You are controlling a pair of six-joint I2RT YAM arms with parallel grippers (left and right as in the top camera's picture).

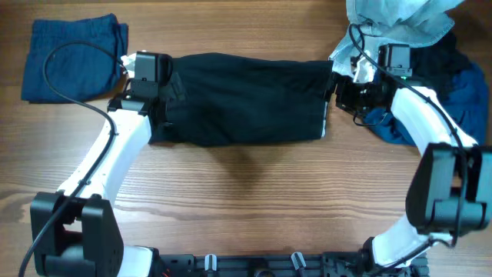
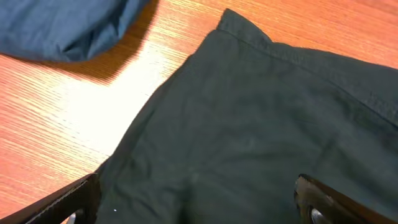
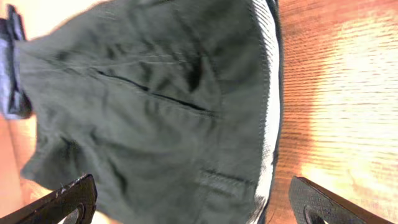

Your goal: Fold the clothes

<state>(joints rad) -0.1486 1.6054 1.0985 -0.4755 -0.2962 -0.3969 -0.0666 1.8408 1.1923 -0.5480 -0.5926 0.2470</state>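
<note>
A black pair of shorts (image 1: pixel 246 98) lies flat across the middle of the wooden table, waistband with white trim at its right end (image 3: pixel 270 106). My left gripper (image 1: pixel 157 96) is open over the garment's left end; its fingers straddle dark cloth (image 2: pixel 249 143) in the left wrist view. My right gripper (image 1: pixel 338 88) is open at the right end, fingers spread over the waistband edge and a back pocket slit (image 3: pixel 155 93). A folded blue garment (image 1: pixel 73 58) lies at the far left and also shows in the left wrist view (image 2: pixel 62 25).
A heap of unfolded clothes sits at the far right: light blue cloth (image 1: pixel 400 23) on top, dark blue and black pieces (image 1: pixel 461 92) below. Bare wood (image 1: pixel 246 192) runs along the front of the table. The arm bases stand at the front edge.
</note>
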